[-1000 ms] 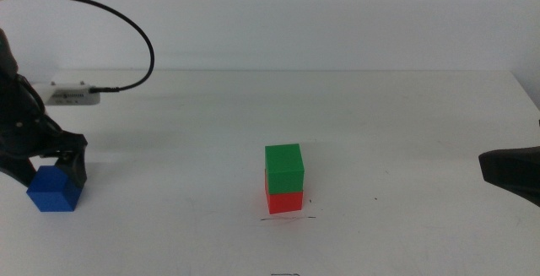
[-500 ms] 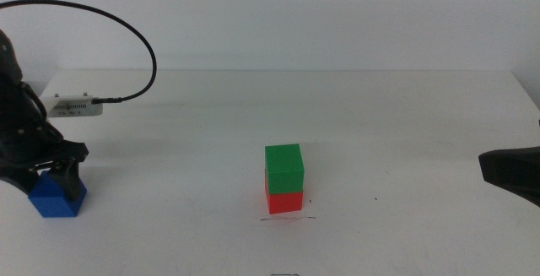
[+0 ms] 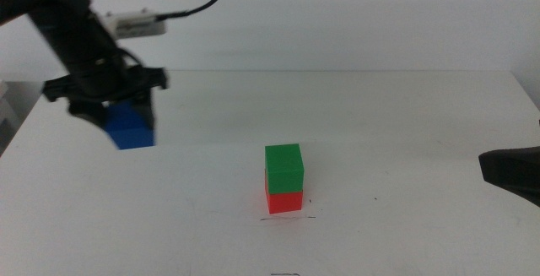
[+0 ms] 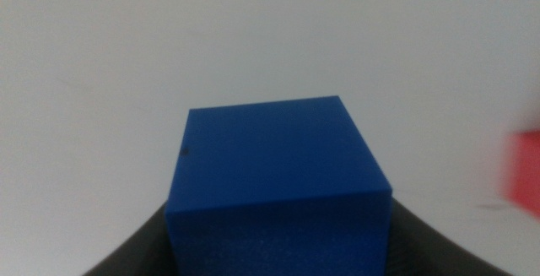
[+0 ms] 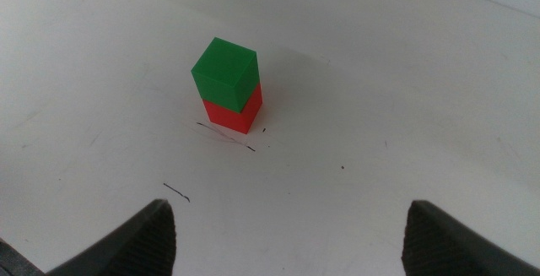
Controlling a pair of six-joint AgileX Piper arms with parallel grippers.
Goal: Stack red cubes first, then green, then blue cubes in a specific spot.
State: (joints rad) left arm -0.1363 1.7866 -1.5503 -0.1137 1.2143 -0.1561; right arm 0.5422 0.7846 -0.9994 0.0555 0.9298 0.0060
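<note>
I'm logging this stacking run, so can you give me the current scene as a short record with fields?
stack: green cube sits on red cube, by the thin dark line on the table
blue cube: off the table, to the left of the stack
left gripper: shut on blue cube
right gripper: open, waiting at the table's right side, empty
remaining: blue cube not yet on the stack

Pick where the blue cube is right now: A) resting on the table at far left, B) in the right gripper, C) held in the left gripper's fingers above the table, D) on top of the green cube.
C: the blue cube sits between the fingers of the left gripper, off the table, left of the green cube stacked on the red cube; the right gripper waits open at the table's right edge.
</note>
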